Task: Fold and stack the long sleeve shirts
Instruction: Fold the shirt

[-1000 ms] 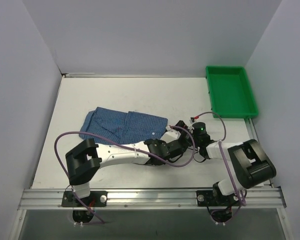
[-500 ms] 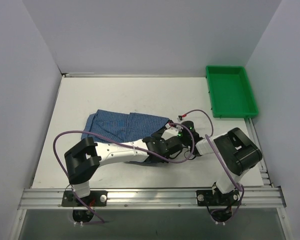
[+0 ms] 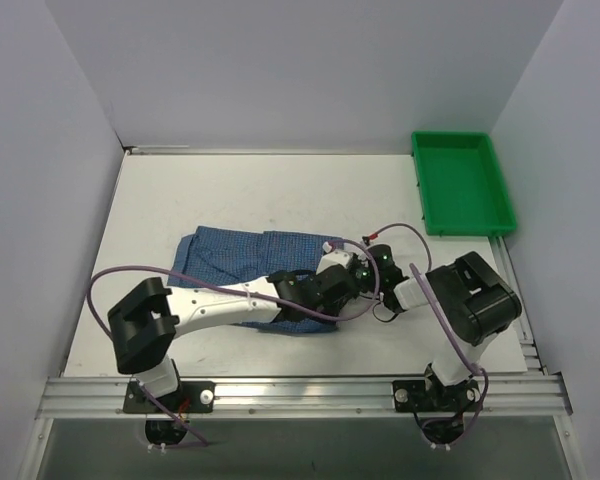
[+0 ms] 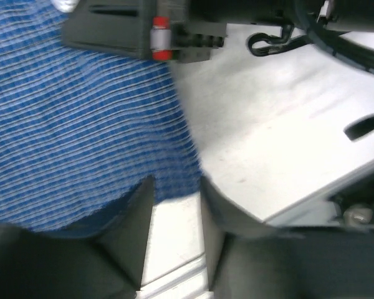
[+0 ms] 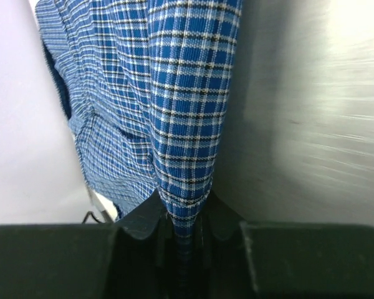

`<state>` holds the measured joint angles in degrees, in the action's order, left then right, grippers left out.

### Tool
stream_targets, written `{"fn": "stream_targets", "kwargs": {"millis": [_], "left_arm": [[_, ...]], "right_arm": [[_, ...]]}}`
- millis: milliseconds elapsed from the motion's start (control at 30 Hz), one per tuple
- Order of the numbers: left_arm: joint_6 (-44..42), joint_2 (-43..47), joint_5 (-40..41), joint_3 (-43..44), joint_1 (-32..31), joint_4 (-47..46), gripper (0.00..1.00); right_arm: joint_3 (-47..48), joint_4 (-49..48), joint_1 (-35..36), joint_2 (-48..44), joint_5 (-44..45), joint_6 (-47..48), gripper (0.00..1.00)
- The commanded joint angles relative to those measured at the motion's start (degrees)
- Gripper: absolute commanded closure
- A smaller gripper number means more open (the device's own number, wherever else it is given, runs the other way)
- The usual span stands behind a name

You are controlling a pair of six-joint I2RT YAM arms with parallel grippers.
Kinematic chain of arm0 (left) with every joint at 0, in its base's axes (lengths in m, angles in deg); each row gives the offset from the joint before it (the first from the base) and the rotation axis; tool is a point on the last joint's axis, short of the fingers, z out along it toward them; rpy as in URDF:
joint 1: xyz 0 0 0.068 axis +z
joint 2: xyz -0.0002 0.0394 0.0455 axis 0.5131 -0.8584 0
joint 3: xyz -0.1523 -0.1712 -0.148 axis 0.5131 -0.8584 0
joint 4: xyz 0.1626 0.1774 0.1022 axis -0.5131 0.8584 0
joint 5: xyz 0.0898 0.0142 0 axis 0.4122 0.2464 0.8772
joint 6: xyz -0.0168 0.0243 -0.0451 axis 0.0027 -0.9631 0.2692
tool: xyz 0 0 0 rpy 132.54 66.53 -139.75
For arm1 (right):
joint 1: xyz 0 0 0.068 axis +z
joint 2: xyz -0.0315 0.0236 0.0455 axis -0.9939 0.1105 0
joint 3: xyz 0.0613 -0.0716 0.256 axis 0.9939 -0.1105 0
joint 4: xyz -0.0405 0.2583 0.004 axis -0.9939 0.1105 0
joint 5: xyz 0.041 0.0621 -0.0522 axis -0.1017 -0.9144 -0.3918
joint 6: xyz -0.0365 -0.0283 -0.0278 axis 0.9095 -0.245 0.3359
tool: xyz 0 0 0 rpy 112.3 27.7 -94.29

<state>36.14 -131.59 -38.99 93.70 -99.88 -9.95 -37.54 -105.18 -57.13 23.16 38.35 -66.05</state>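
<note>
Right wrist: your right gripper [image 5: 181, 218] is pinching the shirt [image 5: 187, 93] edge.
Left wrist: your left gripper [image 4: 174, 193] is hanging spread above the shirt edge.
Top: the shirt is lying on the table [image 3: 240, 190].

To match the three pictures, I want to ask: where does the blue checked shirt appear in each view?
Top external: shirt left of centre, partly under the left arm.
Left wrist: shirt fills the upper left.
Right wrist: shirt at centre, pinched in the right end effector.
Shared landmark: the white table.
</note>
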Motion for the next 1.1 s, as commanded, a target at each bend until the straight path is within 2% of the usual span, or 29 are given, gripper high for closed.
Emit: {"fn": "stream_targets", "kwargs": {"millis": [0,100,133,200,233,267,333,433,500,633,967,1000,1067], "left_arm": [[0.8,8.0,-3.5,-0.9,2.6,-3.3,0.53],[-0.2,14.2,-7.1,-3.3,6.5,-2.7,0.42],[-0.4,16.0,-8.2,-4.2,7.8,-2.2,0.37],[-1.6,21.3,-9.7,-6.9,12.5,-0.9,0.35],[-2.3,23.0,-9.9,-7.9,14.2,0.6,0.32],[-2.8,25.7,-10.3,-8.9,18.8,1.1,0.31],[-4.0,27.9,-13.4,-12.5,24.1,2.1,0.3],[-6.0,30.3,-16.1,-17.1,32.6,2.2,0.3],[-6.7,30.2,-16.9,-18.8,37.4,2.3,0.3],[-6.6,27.3,-18.9,-22.1,42.4,0.5,0.32],[-1.0,17.2,-25.7,-27.4,44.1,-12.5,0.48],[0.1,16.5,-26.2,-28.4,44.1,-14.7,0.49],[1.1,14.6,-27.6,-29.2,44.1,-17.0,0.52]], "right_arm": [[0.0,11.0,-3.2,-5.1,-1.1,7.8,1.0],[2.3,19.9,-6.9,-9.5,-4.1,13.5,1.0],[3.1,27.8,-7.8,-10.8,-4.4,18.6,1.0],[7.3,36.6,-9.7,-14.6,-3.2,24.3,1.0],[9.3,45.7,-10.1,-15.6,-2.3,30.7,1.0],[11.0,49.9,-10.5,-16.2,-1.7,33.3,1.0],[16.0,60.3,-11.5,-17.7,0.2,37.7,1.0],[21.8,69.2,-11.7,-18.6,4.0,42.5,1.0],[24.9,73.0,-11.7,-18.5,6.5,44.7,1.0],[31.8,80.9,-11.1,-17.7,12.3,47.7,1.0],[45.4,90.2,-3.4,-12.1,30.1,51.5,1.0],[47.3,91.6,-1.8,-10.9,35.3,51.6,1.0],[49.1,93.0,0.2,-9.5,38.7,52.0,1.0]]}}
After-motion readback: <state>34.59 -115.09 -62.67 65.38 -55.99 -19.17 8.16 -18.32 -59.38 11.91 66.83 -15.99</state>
